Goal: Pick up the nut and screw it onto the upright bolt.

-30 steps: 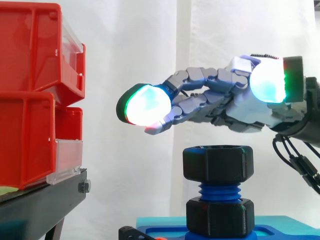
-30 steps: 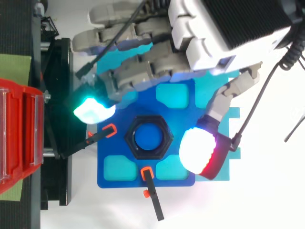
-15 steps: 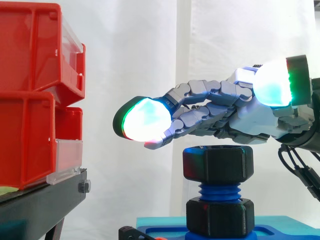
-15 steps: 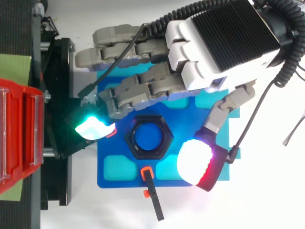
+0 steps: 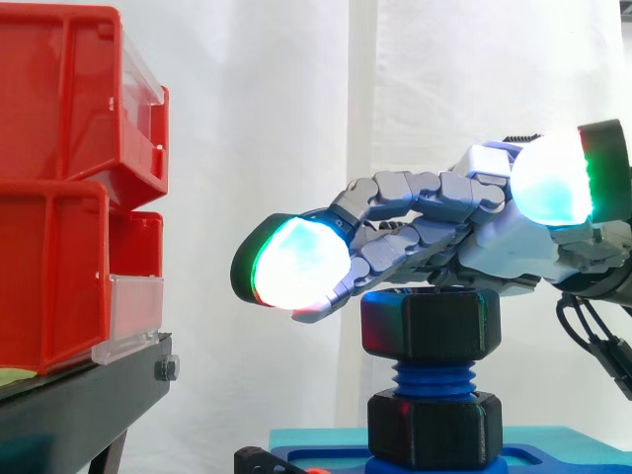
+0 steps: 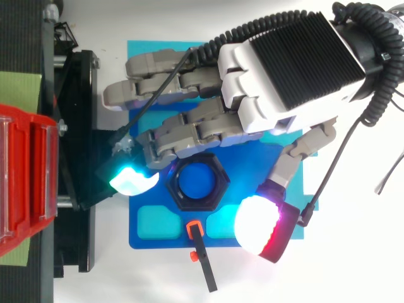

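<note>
Hand spread wide, fingers nearly straight, gripping nothing. Nut directly under fingers, sat atop upright bolt threads. Can't tell if fingers touch nut top. Thumb splayed out to nut's side, clear of it.

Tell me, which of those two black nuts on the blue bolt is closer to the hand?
The upper nut, at the bolt's top, right under the hand. The lower nut sits down at the bolt's base.

Stacked red bins on a black stand, white curtain behind.
</note>
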Available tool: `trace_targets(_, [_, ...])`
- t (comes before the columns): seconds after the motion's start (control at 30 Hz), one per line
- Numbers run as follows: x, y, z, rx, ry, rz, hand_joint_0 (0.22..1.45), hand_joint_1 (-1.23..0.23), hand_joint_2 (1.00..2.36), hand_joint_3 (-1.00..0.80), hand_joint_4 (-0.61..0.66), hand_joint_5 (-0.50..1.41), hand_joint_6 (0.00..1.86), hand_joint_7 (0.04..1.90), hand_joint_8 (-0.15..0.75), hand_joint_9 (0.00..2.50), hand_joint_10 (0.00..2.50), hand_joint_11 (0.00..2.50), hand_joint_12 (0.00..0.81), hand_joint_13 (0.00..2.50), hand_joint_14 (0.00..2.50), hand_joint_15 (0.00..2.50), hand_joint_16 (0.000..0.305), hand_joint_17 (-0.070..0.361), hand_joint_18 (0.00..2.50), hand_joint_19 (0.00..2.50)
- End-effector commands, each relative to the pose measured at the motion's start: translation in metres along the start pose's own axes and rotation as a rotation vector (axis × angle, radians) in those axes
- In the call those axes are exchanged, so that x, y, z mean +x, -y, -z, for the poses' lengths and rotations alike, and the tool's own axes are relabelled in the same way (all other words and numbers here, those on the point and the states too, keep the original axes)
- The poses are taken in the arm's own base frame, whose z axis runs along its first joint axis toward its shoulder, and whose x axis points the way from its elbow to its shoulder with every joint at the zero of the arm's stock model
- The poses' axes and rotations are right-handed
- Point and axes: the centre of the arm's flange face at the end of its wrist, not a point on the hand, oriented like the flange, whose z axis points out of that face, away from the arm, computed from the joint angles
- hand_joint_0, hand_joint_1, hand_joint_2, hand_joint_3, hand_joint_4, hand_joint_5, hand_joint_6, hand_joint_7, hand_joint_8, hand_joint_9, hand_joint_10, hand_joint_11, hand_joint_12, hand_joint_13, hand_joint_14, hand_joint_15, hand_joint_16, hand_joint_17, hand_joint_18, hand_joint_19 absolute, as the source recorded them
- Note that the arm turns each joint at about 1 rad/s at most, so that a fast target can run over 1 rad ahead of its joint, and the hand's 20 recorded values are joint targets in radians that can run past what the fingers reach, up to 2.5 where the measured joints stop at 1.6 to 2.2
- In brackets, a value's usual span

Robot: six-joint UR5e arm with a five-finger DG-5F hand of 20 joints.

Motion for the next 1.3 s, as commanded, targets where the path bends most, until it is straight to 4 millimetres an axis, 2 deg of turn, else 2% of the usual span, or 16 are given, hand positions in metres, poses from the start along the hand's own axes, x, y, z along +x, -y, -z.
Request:
trace_targets(0.0, [0.0012, -0.0004, 0.0005, 0.001, -0.007, -0.004, 0.40, -0.10, 1.00, -0.50, 0.22, -0.17, 0.50, 1.16, 0.220, 0.07, 0.00, 0.00, 0.361, 0.00, 0.00, 0.00, 0.051, 0.115, 0.00, 0.00])
trace_targets(0.3, [0.0025, -0.0014, 0.0006, 0.001, -0.014, -0.008, 0.41, -0.14, 1.00, -0.50, 0.23, -0.14, 0.50, 1.40, 0.245, 0.18, 0.00, 0.00, 0.366, 0.06, 0.00, 0.00, 0.050, 0.113, 0.00, 0.00])
trace_targets(0.5, [0.0016, 0.0000, 0.0017, 0.001, -0.013, -0.006, 0.41, -0.17, 1.00, -0.50, 0.24, -0.14, 0.53, 1.40, 0.262, 0.25, 0.00, 0.00, 0.371, 0.16, 0.00, 0.00, 0.048, 0.108, 0.00, 0.00])
trace_targets(1.27, [-0.0027, 0.0064, 0.0067, 0.007, -0.006, -0.002, 0.43, -0.24, 1.00, -0.50, 0.23, -0.14, 0.72, 1.20, 0.313, 0.49, 0.00, 0.00, 0.361, 0.40, 0.00, 0.00, 0.041, 0.092, 0.04, 0.00])
